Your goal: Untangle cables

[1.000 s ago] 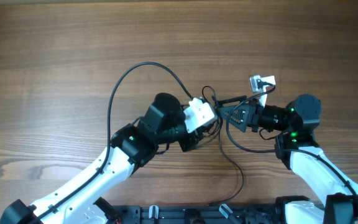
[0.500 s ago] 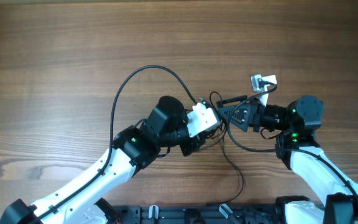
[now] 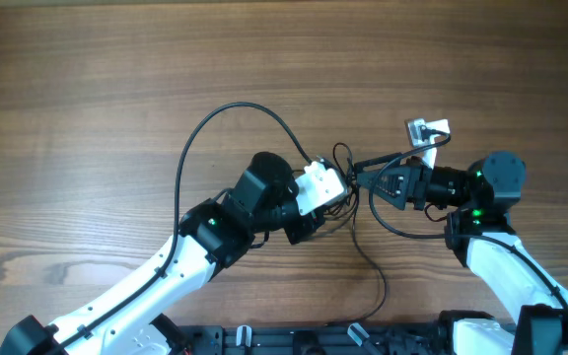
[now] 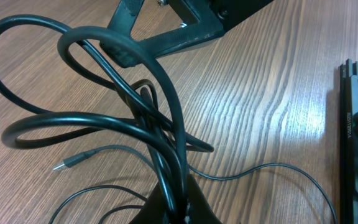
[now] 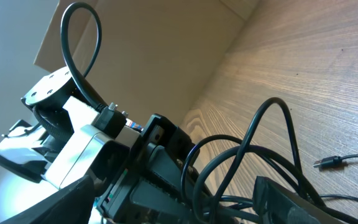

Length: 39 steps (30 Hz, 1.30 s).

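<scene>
the wood-grain table [image 3: 87, 89] looks smooth and matte, so i judge nothing will pin the cords if i pull. the cables [image 4: 67, 119] sit mid-table between the two arms: thin, glossy black cords, round in section, crossing each other in springy loops. my left gripper [image 4: 174, 208] is clamped tight on the bunch where the strands converge. my right gripper [image 3: 363, 177] stands wide and grips nothing, with one finger seemingly hooked through a loop. the risk is that drawing the right arm away with that loop caught could cinch the crossing tighter instead of freeing it, or drag the bunch out of the left grip. the small plug tip [image 4: 64, 164] could also snag on a strand.
</scene>
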Motion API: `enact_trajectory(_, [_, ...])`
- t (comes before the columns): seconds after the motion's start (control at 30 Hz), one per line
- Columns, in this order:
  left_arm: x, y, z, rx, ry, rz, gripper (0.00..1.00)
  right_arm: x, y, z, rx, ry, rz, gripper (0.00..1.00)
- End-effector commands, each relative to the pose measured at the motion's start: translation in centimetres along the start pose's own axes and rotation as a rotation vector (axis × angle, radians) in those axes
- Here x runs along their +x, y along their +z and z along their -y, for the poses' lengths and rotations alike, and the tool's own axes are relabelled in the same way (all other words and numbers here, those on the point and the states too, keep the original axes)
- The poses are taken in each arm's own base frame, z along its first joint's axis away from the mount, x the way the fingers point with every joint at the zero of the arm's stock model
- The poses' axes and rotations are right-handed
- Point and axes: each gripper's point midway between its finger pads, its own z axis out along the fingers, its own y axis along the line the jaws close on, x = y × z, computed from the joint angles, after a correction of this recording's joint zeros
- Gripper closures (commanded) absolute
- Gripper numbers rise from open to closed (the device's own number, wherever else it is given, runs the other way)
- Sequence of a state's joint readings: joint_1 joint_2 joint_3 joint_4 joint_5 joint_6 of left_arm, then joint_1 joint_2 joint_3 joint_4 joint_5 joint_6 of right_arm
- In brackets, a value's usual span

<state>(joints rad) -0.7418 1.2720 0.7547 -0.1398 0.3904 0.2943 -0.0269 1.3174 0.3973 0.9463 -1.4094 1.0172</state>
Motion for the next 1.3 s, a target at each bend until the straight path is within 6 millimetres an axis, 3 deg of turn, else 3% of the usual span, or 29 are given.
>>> enact_trajectory(0.0, [-0.7, 0.0, 1.1, 0.057, 0.024, 0.021, 0.96, -0.3, 0.6, 0.0, 0.005, 0.005, 0.009, 0.16])
enact_trajectory(0.27, [-0.7, 0.0, 1.4, 0.075, 0.024, 0.025, 0.96, 0.7, 2.7, -0.3, -0.005, 0.061, -0.014, 0.17])
enact_trajectory(0.5, [-1.4, -0.1, 1.8, 0.098, 0.035, 0.055, 0.96, 1.0, 2.9, 1.3, 0.031, 0.215, -0.007, 0.20])
enact_trajectory(0.7, [-2.2, -0.2, 2.0, 0.110, 0.049, 0.088, 0.96, 2.5, 4.0, 2.8, 0.029, 0.189, -0.056, 0.22])
enact_trajectory(0.97, [-2.1, -0.1, 2.2, 0.124, 0.047, 0.085, 0.96, 3.3, 5.1, 2.2, 0.002, 0.136, -0.093, 0.55])
enact_trajectory(1.07, [-2.1, -0.1, 2.3, 0.130, 0.044, 0.086, 0.96, 2.6, 5.1, 3.3, 0.053, 0.098, -0.039, 0.71])
enact_trajectory(1.17, [-2.0, -0.3, 3.3, 0.190, 0.038, 0.086, 0.96, 0.8, 4.8, 4.2, 0.111, 0.051, 0.052, 0.71])
enact_trajectory(1.27, [-0.9, -0.4, 4.1, 0.232, 0.011, 0.043, 0.96, -1.5, 4.0, 2.9, 0.081, -0.005, 0.129, 0.71])
